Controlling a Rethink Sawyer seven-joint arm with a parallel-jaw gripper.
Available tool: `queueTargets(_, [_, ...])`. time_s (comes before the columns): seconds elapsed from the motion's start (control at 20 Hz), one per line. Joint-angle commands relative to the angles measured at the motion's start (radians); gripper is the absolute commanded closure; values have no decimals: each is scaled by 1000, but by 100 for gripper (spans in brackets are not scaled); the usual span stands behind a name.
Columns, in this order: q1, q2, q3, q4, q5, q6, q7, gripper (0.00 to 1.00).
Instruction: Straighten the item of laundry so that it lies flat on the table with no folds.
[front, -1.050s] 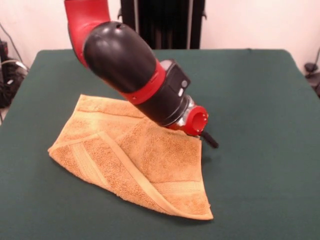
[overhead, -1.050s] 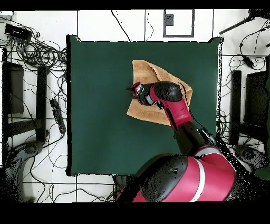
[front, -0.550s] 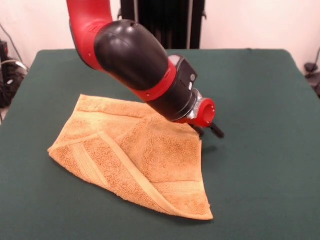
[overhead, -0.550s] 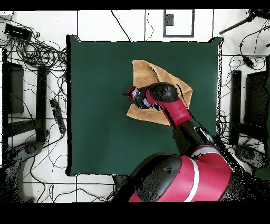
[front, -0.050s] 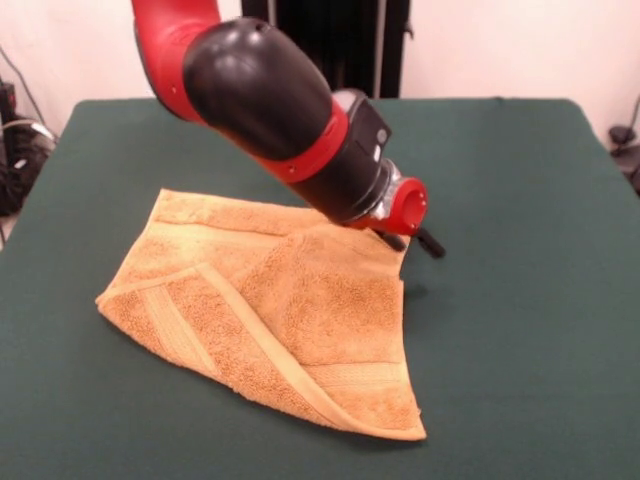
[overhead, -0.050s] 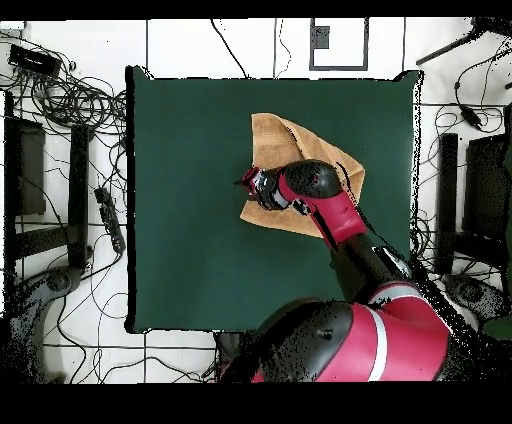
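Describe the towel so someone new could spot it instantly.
Start at the green table; the only cloth on it lies under the red and black arm. The towel is golden-orange terry, folded over itself, with flat woven bands along its edges. The gripper hangs beside its edge.

No text, label, brand, number or sign can be read anywhere.

We see the towel (front, -0.050s: 270, 320) lying on the worktop (front, -0.050s: 520, 300), left of centre in the front view, one part folded over the rest. The gripper (front, -0.050s: 415, 240) sits at the towel's far right corner, the arm (front, -0.050s: 270, 110) reaching over the cloth's far edge.
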Motion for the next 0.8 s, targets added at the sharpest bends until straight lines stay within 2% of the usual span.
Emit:
queueTargets(0.05, [9,-90,41,117,1,128,214,0])
queueTargets(0.3, [12,-92,21,85,-38,160,194,0])
queueTargets(0.45, [1,-29,3,11,-78,167,161,0])
queueTargets(0.8, [-19,63,-17,-82,-143,147,130,0])
